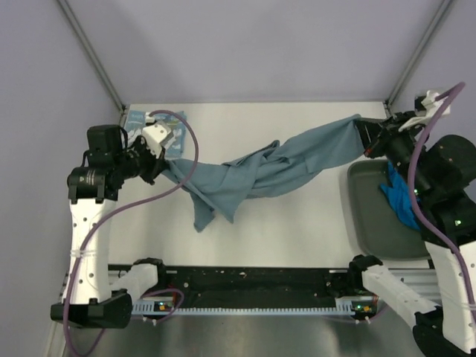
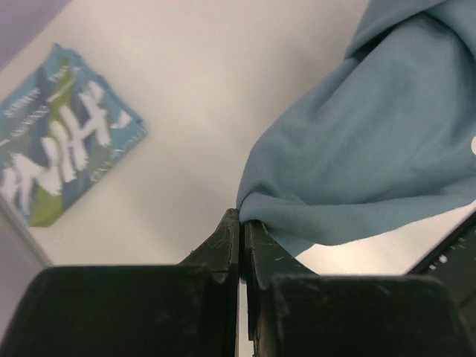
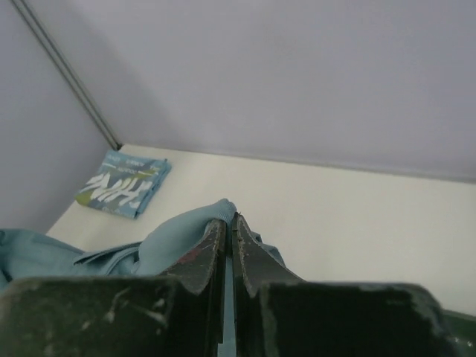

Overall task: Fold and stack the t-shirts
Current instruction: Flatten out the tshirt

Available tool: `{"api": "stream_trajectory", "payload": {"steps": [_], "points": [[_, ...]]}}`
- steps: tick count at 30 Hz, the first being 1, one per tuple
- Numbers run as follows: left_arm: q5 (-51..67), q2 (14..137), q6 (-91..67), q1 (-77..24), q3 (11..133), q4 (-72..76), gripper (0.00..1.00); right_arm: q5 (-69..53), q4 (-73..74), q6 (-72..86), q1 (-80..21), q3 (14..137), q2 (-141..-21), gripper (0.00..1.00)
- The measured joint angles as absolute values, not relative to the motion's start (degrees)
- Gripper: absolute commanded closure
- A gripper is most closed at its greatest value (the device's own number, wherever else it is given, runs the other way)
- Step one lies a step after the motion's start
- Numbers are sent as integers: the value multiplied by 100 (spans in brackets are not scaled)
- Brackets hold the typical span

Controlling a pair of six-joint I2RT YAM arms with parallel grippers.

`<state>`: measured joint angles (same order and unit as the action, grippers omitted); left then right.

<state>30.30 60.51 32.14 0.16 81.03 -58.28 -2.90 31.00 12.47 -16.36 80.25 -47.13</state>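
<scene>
The plain slate-teal t-shirt [image 1: 275, 169] hangs stretched between both grippers above the table, its middle sagging and bunched. My left gripper [image 1: 165, 165] is shut on its left end; the left wrist view shows the cloth [image 2: 372, 141] pinched at the fingertips [image 2: 242, 217]. My right gripper [image 1: 366, 134] is shut on its right end, cloth [image 3: 178, 238] wrapped at the tips [image 3: 230, 219]. The folded teal NIH t-shirt [image 1: 139, 123] lies at the back left corner, also in the left wrist view [image 2: 59, 134] and the right wrist view [image 3: 123, 184]. The bright blue t-shirt [image 1: 400, 195] lies crumpled in the tray.
A dark grey-green tray [image 1: 372, 216] stands at the right side of the table. Purple-grey walls close in the back and sides. A black rail [image 1: 253, 286] with the arm bases runs along the near edge.
</scene>
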Motion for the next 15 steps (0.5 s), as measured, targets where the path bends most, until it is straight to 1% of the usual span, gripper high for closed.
{"api": "stream_trajectory", "payload": {"steps": [1, 2, 3, 4, 6, 7, 8, 9, 10, 11, 12, 13, 14, 15], "points": [[3188, 6049, 3253, 51, 8103, -6005, 100, -329, 3144, 1192, -1636, 8195, -4724, 100], [3398, 6049, 3323, 73, 8086, -6176, 97, -373, 3183, 1140, -1638, 8392, -4783, 100], [3653, 6055, 3426, 78, 8001, -6302, 85, -412, 3223, 1081, -1636, 8602, -4877, 100], [3828, 6073, 3511, 78, 7885, -6388, 81, -447, 3247, 1031, -1636, 8799, -5006, 100], [4285, 6090, 3863, 78, 7452, -6626, 77, -554, 3194, 943, -1636, 9146, -5354, 100], [4440, 6099, 4025, 78, 7214, -6726, 73, -642, 3124, 910, -1636, 9317, -5596, 100], [4547, 6099, 4174, 78, 6947, -6785, 60, -770, 3004, 899, -1638, 9526, -5946, 100], [4591, 6101, 4276, 75, 6681, -6772, 51, -869, 2877, 902, -1638, 9699, -6289, 100], [4598, 6101, 4348, 78, 6471, -6718, 36, -958, 2762, 921, -1638, 9859, -6641, 92], [4543, 6099, 4329, 78, 6178, -6528, 30, -1044, 2626, 947, -1653, 10068, -7096, 83], [4462, 6110, 4327, 78, 5961, -6344, 27, -1076, 2488, 980, -1693, 10239, -7533, 75], [4351, 6145, 4287, 78, 5769, -6086, 27, -1098, 2327, 1028, -1723, 10416, -7983, 65], [4248, 6189, 4241, 75, 5655, -5887, 27, -1122, 2154, 1087, -1752, 10558, -8538, 50], [4112, 6281, 4200, 73, 5561, -5640, 27, -1135, 2067, 1181, -1767, 10597, -8925, 43]]}}
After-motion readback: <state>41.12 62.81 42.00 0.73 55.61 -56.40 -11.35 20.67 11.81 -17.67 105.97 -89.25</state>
